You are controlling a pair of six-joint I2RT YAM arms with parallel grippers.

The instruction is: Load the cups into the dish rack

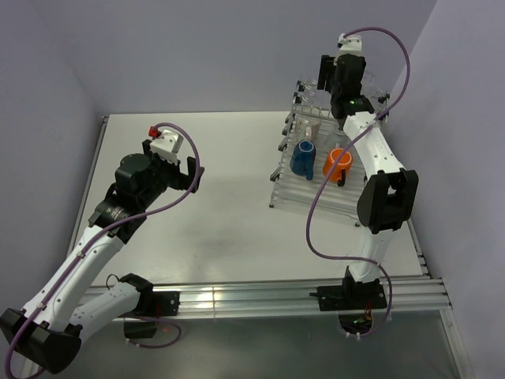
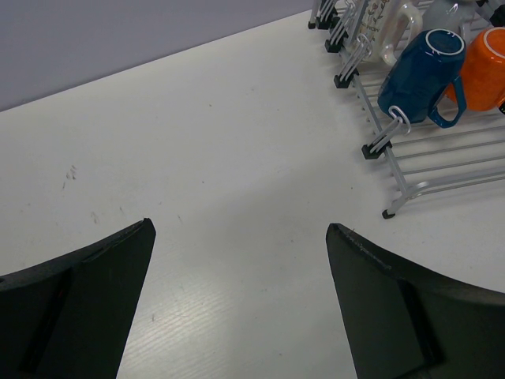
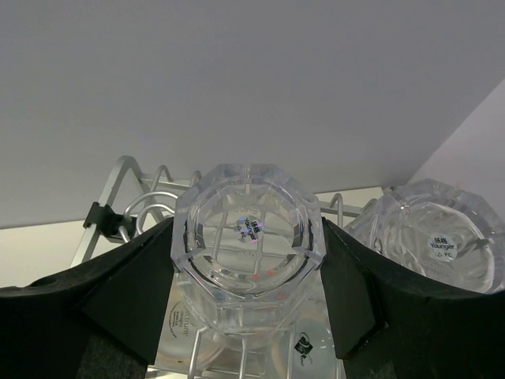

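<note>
The dish rack point(image 1: 312, 185) stands at the back right of the table. In it a blue mug point(image 1: 302, 158) and an orange mug point(image 1: 338, 163) lie side by side, with a white mug point(image 1: 308, 128) behind them. My right gripper point(image 1: 330, 88) hangs over the rack's far end. In the right wrist view its fingers point(image 3: 118, 292) press both sides of a clear glass tumbler point(image 3: 248, 237), whose base faces the camera above the rack rods. A second clear tumbler point(image 3: 438, 241) sits just to its right. My left gripper point(image 2: 240, 227) is open and empty above bare table, left of the rack point(image 2: 442, 158).
The purple wall runs close behind the rack and along its right side. An aluminium rail point(image 1: 252, 296) carries both arm bases along the near edge. A purple cable point(image 1: 316, 213) loops beside the right arm, in front of the rack.
</note>
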